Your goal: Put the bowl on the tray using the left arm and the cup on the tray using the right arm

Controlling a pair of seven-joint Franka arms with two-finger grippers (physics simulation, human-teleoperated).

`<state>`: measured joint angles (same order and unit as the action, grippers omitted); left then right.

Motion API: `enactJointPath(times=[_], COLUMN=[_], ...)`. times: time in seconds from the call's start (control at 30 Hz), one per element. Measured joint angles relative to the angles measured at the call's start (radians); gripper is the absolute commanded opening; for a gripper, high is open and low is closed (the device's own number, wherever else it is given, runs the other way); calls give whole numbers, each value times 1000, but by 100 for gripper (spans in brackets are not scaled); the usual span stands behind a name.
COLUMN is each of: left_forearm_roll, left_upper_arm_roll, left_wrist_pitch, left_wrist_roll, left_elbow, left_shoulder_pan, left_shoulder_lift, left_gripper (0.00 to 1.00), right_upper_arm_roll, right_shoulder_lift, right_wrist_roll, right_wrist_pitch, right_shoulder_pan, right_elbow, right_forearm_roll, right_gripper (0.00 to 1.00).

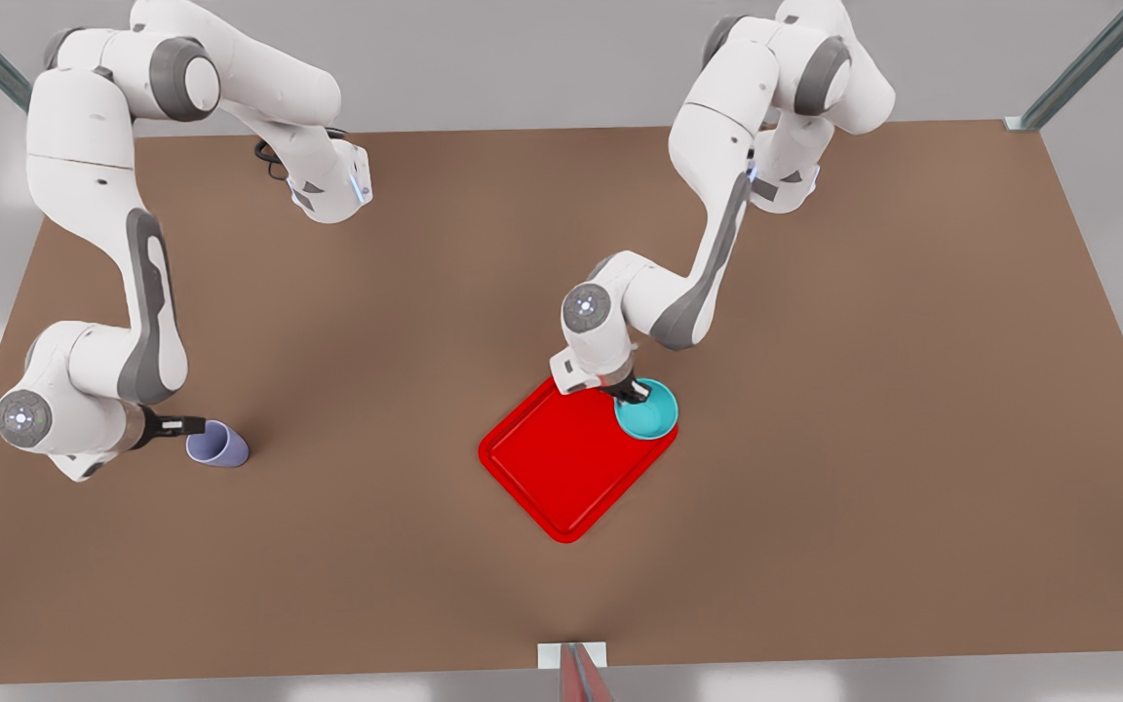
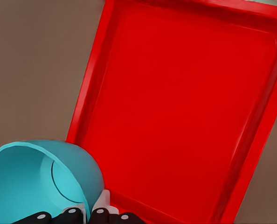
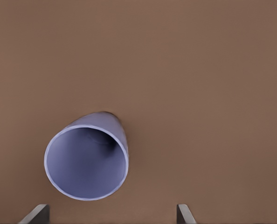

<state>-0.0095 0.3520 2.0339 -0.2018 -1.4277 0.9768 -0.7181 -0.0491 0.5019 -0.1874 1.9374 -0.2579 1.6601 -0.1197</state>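
Observation:
The teal bowl hangs at the far corner of the red tray, on the front view's right side of it. My left gripper is shut on the bowl's rim. In the left wrist view the bowl is tilted beside the tray, with the left gripper clamped on its wall. I cannot tell whether the bowl touches the tray. The lavender cup stands on the table at the front view's left. My right gripper is open beside it. The cup's mouth lies just ahead of the spread fingertips.
The brown table stretches wide around the tray and the cup. A small white and red fixture sits at the table's near edge. Metal frame posts stand at the far corners.

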Motion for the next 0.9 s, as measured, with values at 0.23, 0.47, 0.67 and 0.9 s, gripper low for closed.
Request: enactJointPath(times=[0.23,0.47,0.67,0.9], left_forearm_roll=[-98,-181,-283,-296], left_upper_arm_roll=[73,93,110,110], left_wrist_pitch=[2,-1,-57,-302], left_wrist_roll=[1,-7,-23,4], left_elbow=[250,245,244,186], left_shoulder_pan=[6,86,91,-147], left_shoulder_lift=[-237,-293,-263,95], left_gripper=[21,23,100,100], right_upper_arm_roll=[0,0,0,0], right_shoulder_lift=[38,55,75,106], right_wrist_roll=[0,0,0,0], right_wrist_pitch=[26,28,39,49], right_shoulder_pan=[-6,-6,-7,-9], right_elbow=[-2,-4,-6,-8], right_forearm_roll=[3,6,6,14], right_gripper=[100,100,100,100])
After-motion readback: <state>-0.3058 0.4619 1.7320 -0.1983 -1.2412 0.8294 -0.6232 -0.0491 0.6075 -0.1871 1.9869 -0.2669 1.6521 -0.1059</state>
